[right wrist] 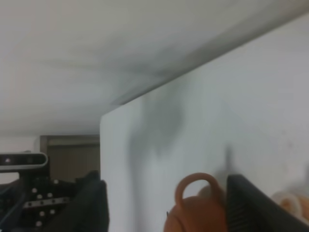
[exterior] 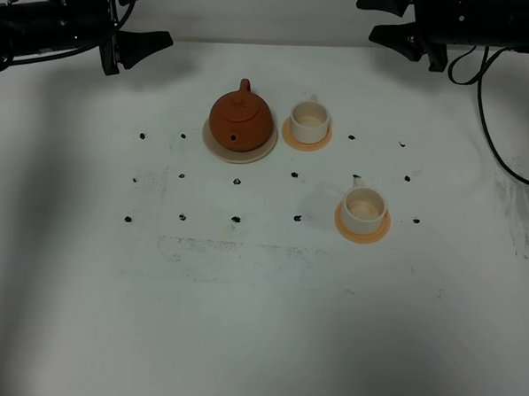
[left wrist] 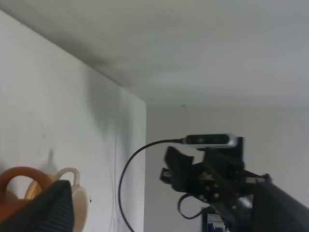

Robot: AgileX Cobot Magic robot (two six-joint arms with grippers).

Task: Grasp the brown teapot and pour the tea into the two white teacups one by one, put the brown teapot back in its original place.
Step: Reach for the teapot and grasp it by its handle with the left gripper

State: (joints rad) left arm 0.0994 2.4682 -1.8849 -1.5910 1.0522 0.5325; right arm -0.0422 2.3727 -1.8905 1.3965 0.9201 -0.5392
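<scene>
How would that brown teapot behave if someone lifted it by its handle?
The brown teapot looks like rigid clay, so probably stiff, heavy and breakable. Its round body could swing under the loop handle, and the lid might slip when tilted.

One brown teapot point(exterior: 240, 119); two white teacups point(exterior: 308, 120) point(exterior: 364, 208); two orange coasters point(exterior: 304, 146) point(exterior: 362, 239); one beige saucer point(exterior: 238, 157).

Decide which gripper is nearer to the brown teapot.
Left. The left gripper hovers up-left of the brown teapot in the high view; the right gripper is farther off, up-right, past the far teacup.
</scene>
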